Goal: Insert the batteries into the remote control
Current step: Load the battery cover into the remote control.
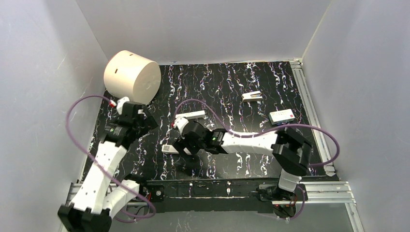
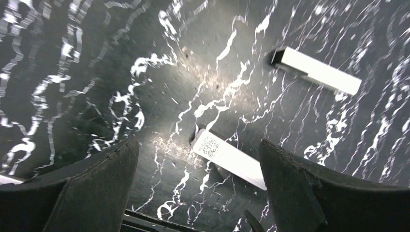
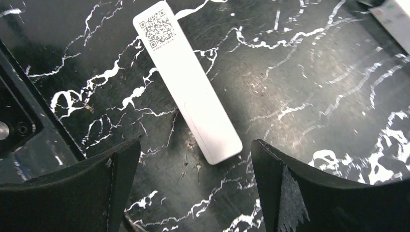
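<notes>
**Remote control** [image 3: 188, 82]: slim white bar, QR-labelled face up. It lies flat on the bench [image 1: 232, 82], lower centre-left of the overhead view, with nothing touching it.

**Batteries:** none visible in any view. Whether they sit inside the remote cannot be told.

**Right pincer** [image 3: 196, 145]: jaws spread wide and empty, hovering over the remote's plain end, probably to leave the bar free.

**Left pincer** [image 2: 197, 144]: also spread and empty, well apart at left, facing the remote.

**Also present:**
- plain white strip [image 1: 190, 115], just above the remote
- red-marked box [image 1: 282, 115], upper right
- small white piece [image 1: 252, 96], upper right
- white cylinder [image 1: 131, 77], upper left
</notes>
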You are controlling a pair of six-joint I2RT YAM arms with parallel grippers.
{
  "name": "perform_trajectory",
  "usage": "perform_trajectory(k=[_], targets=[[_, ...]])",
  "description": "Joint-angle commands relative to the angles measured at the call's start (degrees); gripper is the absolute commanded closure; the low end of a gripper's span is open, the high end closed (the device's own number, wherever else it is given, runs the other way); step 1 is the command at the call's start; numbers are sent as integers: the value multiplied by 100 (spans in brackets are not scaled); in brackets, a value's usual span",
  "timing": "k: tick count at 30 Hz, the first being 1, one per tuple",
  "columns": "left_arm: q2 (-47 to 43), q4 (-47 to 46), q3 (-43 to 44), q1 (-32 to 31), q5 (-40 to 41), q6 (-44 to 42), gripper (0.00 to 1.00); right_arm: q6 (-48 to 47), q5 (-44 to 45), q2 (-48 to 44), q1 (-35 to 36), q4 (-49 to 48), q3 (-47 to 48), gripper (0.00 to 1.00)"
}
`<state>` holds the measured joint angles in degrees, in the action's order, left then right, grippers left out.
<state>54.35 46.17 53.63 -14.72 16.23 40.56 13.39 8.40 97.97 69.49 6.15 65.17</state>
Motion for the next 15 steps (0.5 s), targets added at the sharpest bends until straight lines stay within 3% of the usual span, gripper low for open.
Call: perform_trajectory(k=[1,8,15], targets=[[-926,906,594,33,1186,-54,7,-832,-372,482,30,-122,495,8],[-1386,1203,928,34,1116,-286,5,-1137,-353,1297,54,-132,999,12],[-1487,1198,718,34,849,-220,4,-1251,-311,1892,55,273,1600,24]])
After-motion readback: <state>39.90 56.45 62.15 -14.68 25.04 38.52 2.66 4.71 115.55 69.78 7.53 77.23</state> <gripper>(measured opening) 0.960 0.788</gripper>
